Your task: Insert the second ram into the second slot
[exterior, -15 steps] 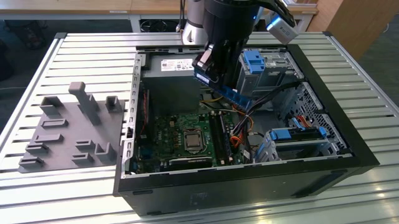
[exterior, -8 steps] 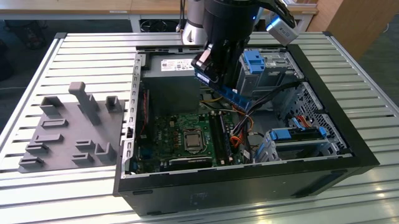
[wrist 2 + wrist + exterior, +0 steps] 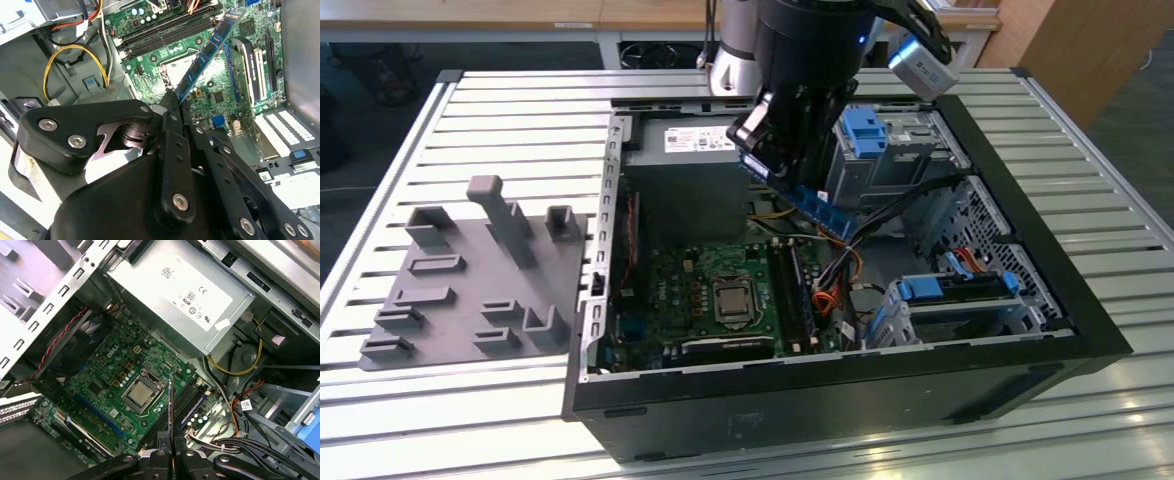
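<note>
At the exterior view's left, a grey holder block [image 3: 467, 275] with upright posts sits on the slatted metal table [image 3: 507, 110], well apart from my arm. Just beside it begins the open computer case [image 3: 854, 385]. Its near wall hides the closest strip of the motherboard [image 3: 707, 290].

Over the middle of the case I see my gripper [image 3: 781, 165], jaws clamped on one end of the second ram [image 3: 822, 208]. The blue stick hangs tilted above the wires, clear of the board and not in any slot. The arm's dark body hides the gripped end and part of the power supply [image 3: 680, 140]. Further right, the blue-handled drive cage [image 3: 887, 150] stands near the stick, leaving narrow room on that side. The side towards the processor socket [image 3: 730, 297] is open.

In the second wrist view the black linkage covers the lower half. The second ram [image 3: 207, 50] stretches from the fingertips across the board towards the memory slots [image 3: 167, 30].

In the first wrist view the second ram [image 3: 171, 410] appears edge-on as a thin line between two closed fingers [image 3: 157, 460], above the memory slots [image 3: 182, 402]. I cannot tell whether any slot is already filled.
</note>
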`<state>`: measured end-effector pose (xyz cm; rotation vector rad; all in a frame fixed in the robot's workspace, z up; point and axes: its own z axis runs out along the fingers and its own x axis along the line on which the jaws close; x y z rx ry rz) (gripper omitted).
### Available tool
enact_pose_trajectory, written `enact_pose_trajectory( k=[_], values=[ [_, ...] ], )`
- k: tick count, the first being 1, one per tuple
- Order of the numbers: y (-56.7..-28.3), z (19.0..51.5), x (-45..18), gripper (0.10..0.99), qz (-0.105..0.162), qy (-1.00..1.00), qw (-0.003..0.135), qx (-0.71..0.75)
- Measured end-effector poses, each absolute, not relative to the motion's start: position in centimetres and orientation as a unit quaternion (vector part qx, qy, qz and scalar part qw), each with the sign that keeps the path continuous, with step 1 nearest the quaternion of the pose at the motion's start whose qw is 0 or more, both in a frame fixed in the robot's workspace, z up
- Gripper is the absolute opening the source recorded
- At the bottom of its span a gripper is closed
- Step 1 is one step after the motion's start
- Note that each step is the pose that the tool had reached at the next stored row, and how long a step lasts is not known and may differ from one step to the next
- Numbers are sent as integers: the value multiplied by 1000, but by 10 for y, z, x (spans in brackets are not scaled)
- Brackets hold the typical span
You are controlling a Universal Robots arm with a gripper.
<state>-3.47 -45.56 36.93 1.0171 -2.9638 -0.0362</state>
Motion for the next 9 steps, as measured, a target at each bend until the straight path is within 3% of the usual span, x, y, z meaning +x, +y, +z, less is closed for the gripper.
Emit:
enact_pose_trajectory(
  k=[9],
  values=[
    [-456,369,-35,137,-11,-959,4,284]
  ],
)
